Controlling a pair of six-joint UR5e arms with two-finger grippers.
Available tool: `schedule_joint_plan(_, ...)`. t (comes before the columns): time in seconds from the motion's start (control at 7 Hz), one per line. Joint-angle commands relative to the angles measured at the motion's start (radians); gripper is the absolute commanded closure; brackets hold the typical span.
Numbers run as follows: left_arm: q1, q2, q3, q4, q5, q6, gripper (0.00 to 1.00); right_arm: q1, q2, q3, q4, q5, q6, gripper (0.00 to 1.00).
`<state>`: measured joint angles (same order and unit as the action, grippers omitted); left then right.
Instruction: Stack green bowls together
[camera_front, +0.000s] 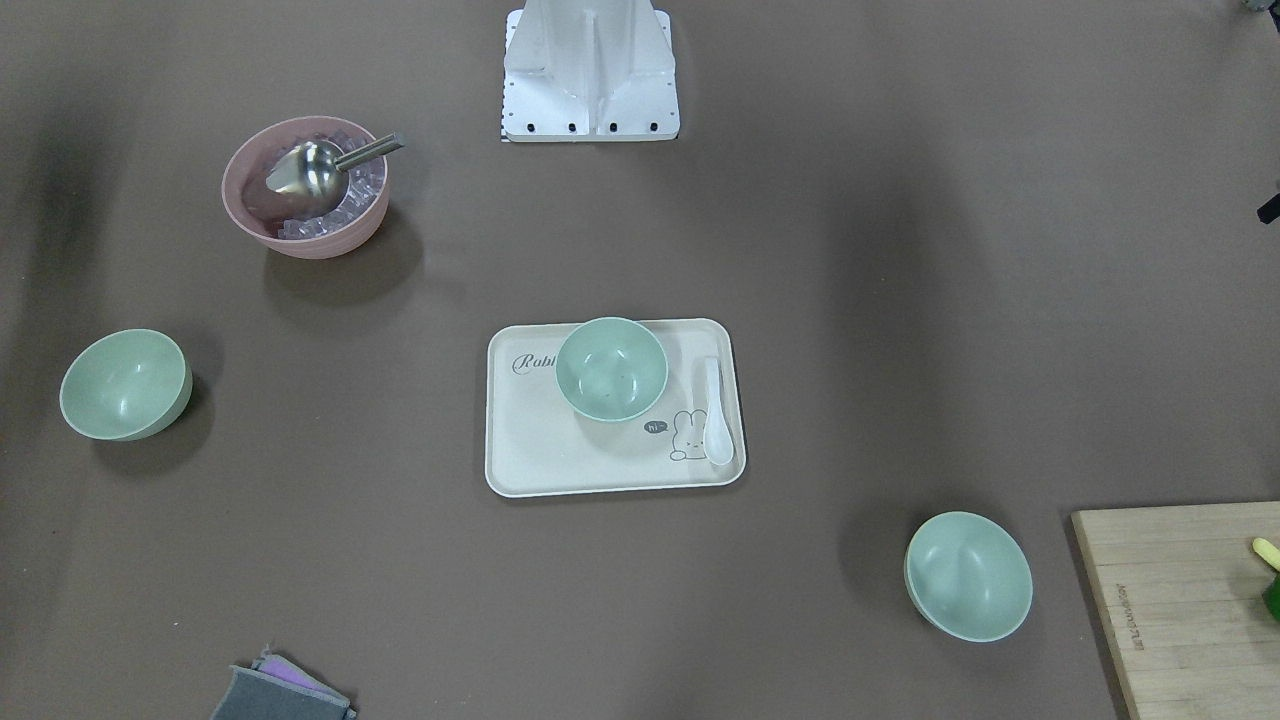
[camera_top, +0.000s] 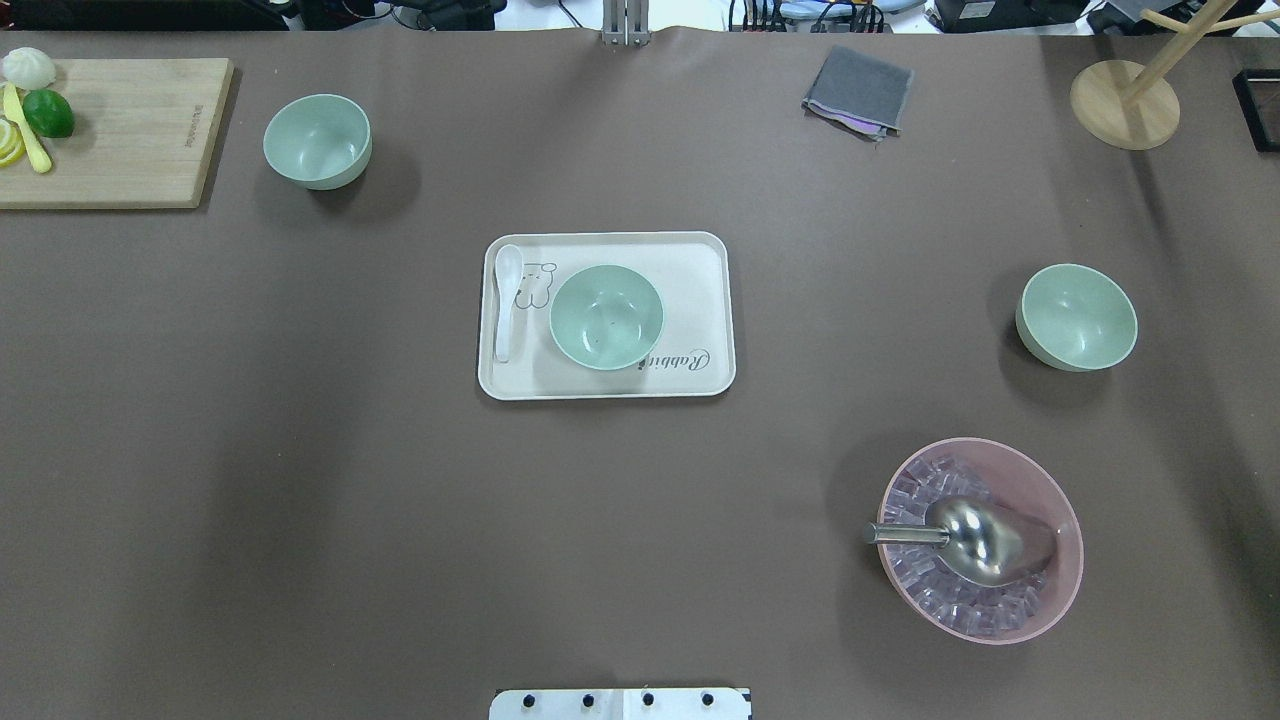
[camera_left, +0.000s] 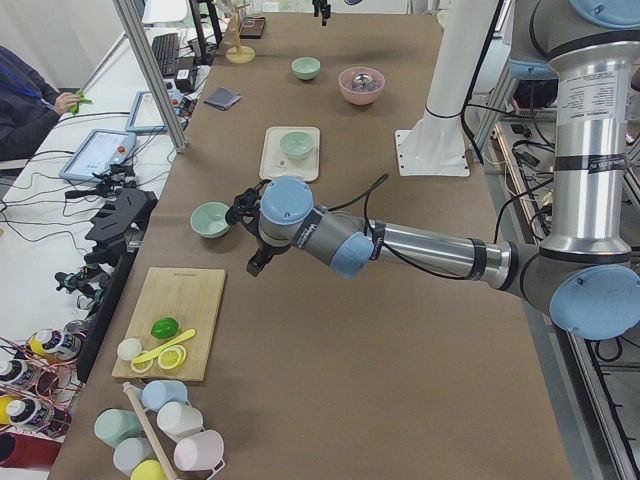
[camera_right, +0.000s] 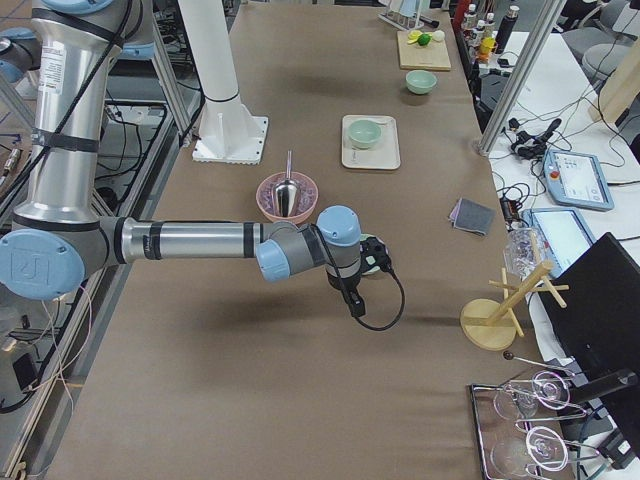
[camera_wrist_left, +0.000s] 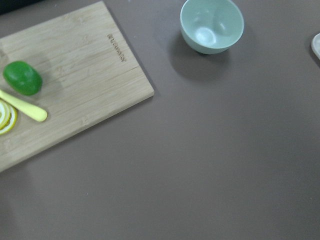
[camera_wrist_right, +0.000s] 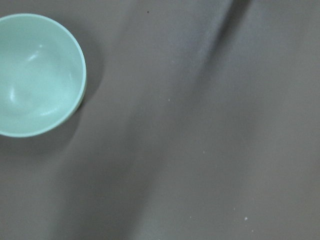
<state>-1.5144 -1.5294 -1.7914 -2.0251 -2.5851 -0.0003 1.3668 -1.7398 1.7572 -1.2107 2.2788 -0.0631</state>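
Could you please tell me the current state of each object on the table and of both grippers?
Green bowl on the tray: upright, empty.
Green bowl by the cutting board: upright, empty.
Green bowl on the robot's right: upright, empty.
Pink bowl: upright, holds clear cubes and a metal scoop.
Tray: flat, carrying a bowl and a white spoon.
Left gripper: cannot tell open or shut.
Right gripper: cannot tell.
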Motion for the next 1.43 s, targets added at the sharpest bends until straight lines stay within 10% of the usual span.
schedule_joint_plan(0.0, 0.084, -0.063, 0.076, -0.027, -0.003, -0.122, 0.01, -0.006, 0.081, -0.002, 0.040, -0.001, 0.215, 0.00)
schedule_joint_plan(0.71, 0.321, -0.576, 0.588, -0.030, 0.325, -0.535, 0.05, -0.104, 0.120, 0.002, 0.065, -0.028, 0.433, 0.00)
schedule_joint_plan(1.29, 0.410, -0.710, 0.850, -0.132, 0.428, -0.598, 0.12, -0.106, 0.118, 0.004, 0.079, -0.031, 0.433, 0.00)
